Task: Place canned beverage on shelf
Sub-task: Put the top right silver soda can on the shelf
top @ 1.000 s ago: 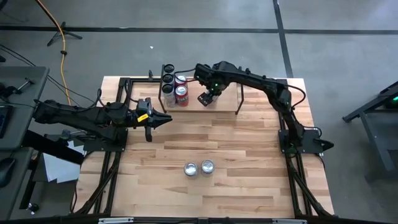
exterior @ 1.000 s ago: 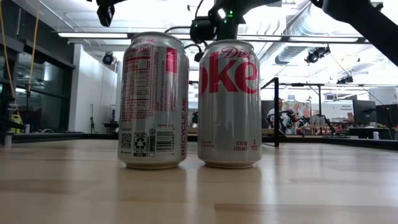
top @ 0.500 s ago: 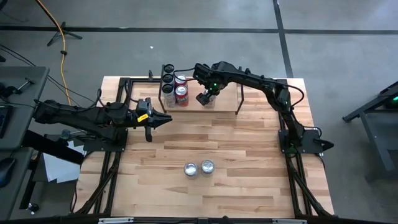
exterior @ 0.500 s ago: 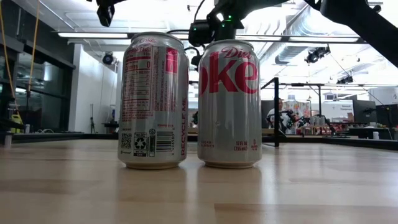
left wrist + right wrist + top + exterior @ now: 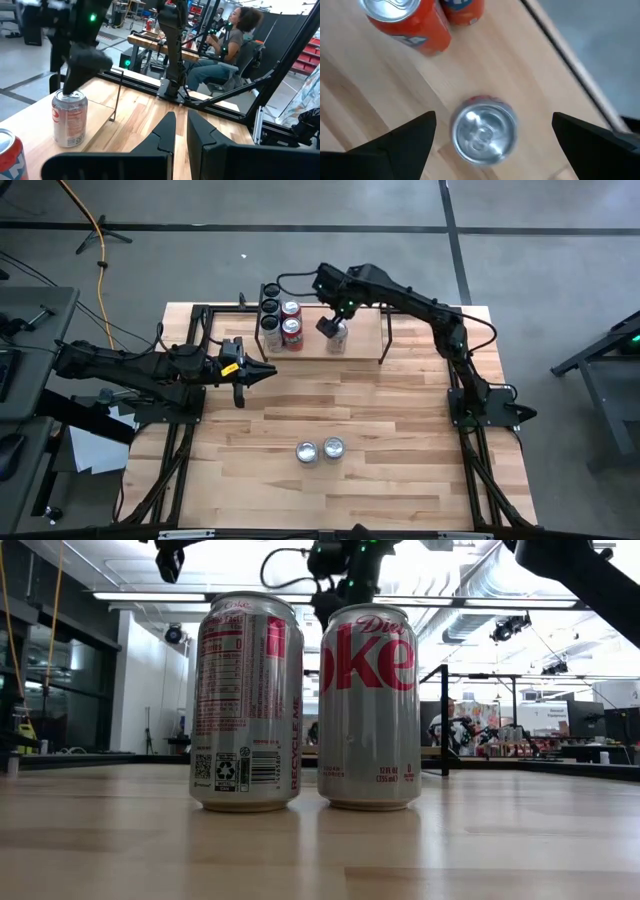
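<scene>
The right gripper [image 5: 334,328] hangs just above a silver can [image 5: 337,337] standing upright on the shelf [image 5: 360,346], jaws spread wide and holding nothing. It should rise straight up, so a finger does not tip the can. The left gripper [image 5: 268,372], closed and empty, waits over the bench's left side.

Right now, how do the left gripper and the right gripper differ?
The left gripper is shut and high over the bare table; the right gripper is open above a can standing on the shelf. Both hold nothing.
</scene>
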You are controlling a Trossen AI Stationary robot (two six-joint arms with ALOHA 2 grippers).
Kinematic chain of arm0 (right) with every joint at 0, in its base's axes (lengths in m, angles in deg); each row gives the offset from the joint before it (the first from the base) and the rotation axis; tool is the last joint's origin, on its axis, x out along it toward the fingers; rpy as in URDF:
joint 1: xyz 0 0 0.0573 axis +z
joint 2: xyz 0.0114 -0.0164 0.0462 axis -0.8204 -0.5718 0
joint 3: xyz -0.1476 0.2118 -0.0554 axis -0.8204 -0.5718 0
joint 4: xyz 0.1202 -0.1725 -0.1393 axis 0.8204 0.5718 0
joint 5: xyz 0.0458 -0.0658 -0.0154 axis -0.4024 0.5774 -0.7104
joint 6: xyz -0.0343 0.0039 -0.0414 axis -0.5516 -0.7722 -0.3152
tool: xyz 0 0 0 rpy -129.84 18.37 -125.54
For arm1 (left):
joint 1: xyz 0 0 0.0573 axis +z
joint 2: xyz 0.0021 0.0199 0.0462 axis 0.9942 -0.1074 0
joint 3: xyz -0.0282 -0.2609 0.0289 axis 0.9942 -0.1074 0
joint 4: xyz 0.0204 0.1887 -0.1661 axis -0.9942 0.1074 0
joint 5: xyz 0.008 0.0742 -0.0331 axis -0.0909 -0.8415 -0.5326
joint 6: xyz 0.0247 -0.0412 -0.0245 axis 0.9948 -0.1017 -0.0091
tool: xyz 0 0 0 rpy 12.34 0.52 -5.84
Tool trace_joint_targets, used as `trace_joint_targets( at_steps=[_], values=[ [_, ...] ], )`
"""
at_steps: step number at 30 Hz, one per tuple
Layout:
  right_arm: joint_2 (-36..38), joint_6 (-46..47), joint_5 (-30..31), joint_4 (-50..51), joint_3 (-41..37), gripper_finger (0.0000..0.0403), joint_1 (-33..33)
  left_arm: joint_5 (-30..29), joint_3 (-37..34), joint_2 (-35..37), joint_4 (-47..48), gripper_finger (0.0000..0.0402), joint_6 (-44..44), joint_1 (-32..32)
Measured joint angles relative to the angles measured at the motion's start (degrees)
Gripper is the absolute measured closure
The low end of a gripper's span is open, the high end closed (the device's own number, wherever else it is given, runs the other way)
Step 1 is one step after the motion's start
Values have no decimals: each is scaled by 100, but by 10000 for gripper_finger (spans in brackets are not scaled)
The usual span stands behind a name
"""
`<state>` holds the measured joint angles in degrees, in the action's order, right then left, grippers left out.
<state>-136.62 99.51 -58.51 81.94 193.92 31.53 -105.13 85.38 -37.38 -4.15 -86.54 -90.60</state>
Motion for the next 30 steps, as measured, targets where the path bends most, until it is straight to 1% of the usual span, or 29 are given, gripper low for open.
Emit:
trace_joint_targets(
  at_steps=[1, 3, 6, 8, 11, 14, 17, 19, 22, 30],
  values=[
    [11, -97, 99, 47, 56, 18, 30, 1, 0, 0, 8, 398, 0, -1],
    [201, -228, 321, 22, -123, 18, 107, 2, 0, 0, 15, 398, 0, 0],
    [546, -268, 604, -2, -574, 18, 230, 4, 0, 0, 19, 398, 2, -2],
    [811, -265, 708, -158, -1023, 18, 299, 4, 0, 0, 18, 398, 0, -1],
    [1358, -237, 714, -838, -1966, 18, 418, 2, 0, 2, 20, 398, 4, -2],
    [2062, -2, 711, -1884, -3188, 18, 579, -2, 0, 2, 22, 398, 4, 0],
    [2631, 614, 716, -2840, -4293, 18, 749, -2, 0, 1, 22, 398, 4, -1],
    [2849, 1245, 969, -3367, -4757, 18, 889, -6, 0, 1, 20, 398, 4, -1],
    [2830, 2080, 1623, -3734, -5050, 18, 1144, -75, 0, 0, 20, 398, 2, -1],
    [2219, 3729, 3349, -3698, -4908, 18, 1870, -160, 0, 2, 14, 398, 2, 0]
  ],
)
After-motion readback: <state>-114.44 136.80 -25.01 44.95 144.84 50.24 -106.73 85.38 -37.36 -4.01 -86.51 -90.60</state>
